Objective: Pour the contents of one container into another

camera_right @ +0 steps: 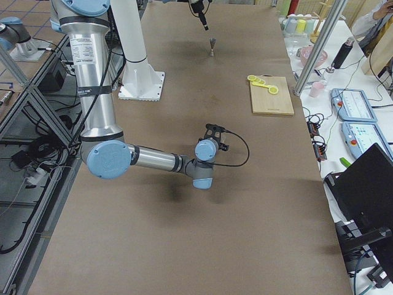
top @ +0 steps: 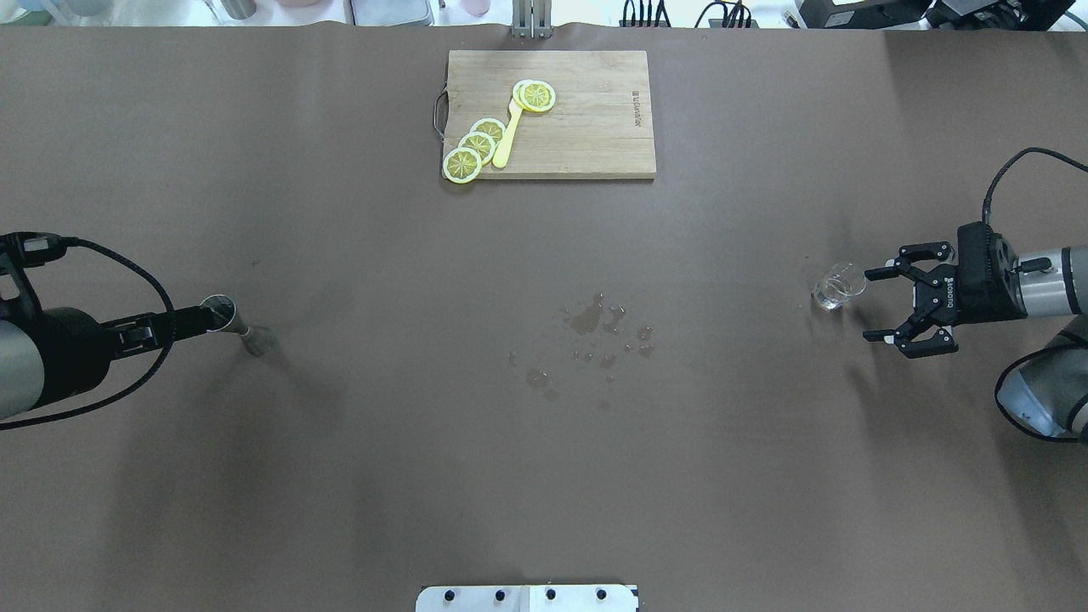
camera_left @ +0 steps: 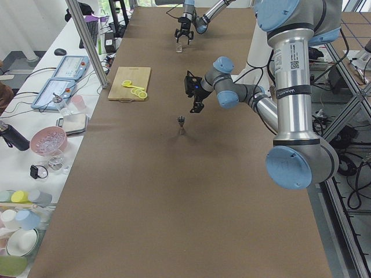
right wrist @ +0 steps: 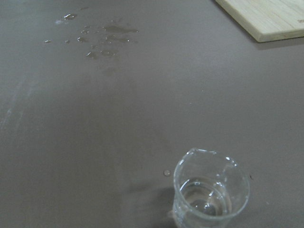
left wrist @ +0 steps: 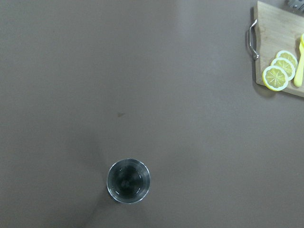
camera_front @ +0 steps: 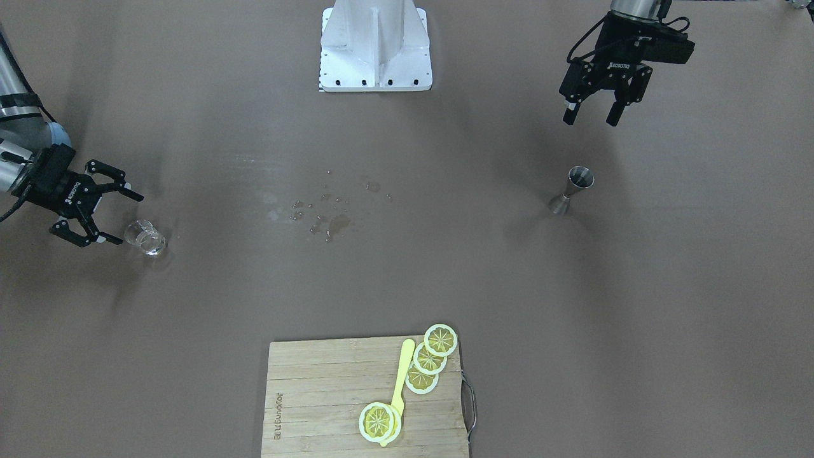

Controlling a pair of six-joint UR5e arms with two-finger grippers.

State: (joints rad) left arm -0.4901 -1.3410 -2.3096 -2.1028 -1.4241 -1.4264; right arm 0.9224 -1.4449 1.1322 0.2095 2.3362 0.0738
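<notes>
ROBOTIQ stands in white on the bodies of the left gripper (camera_front: 591, 118) and right gripper (camera_front: 126, 219). A brand mark on the cutting board (camera_front: 331, 394) is too blurred to read.

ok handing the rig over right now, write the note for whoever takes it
Left gripper: open, empty, raised near the jigger, which stands upright.
Right gripper: open, empty, beside the glass cup, which stands upright far from the jigger.
Wet drops lie between them.
Done: cannot tell whether anything was poured.
Left, if not: grip cup, carry it over, tip into jigger.
</notes>
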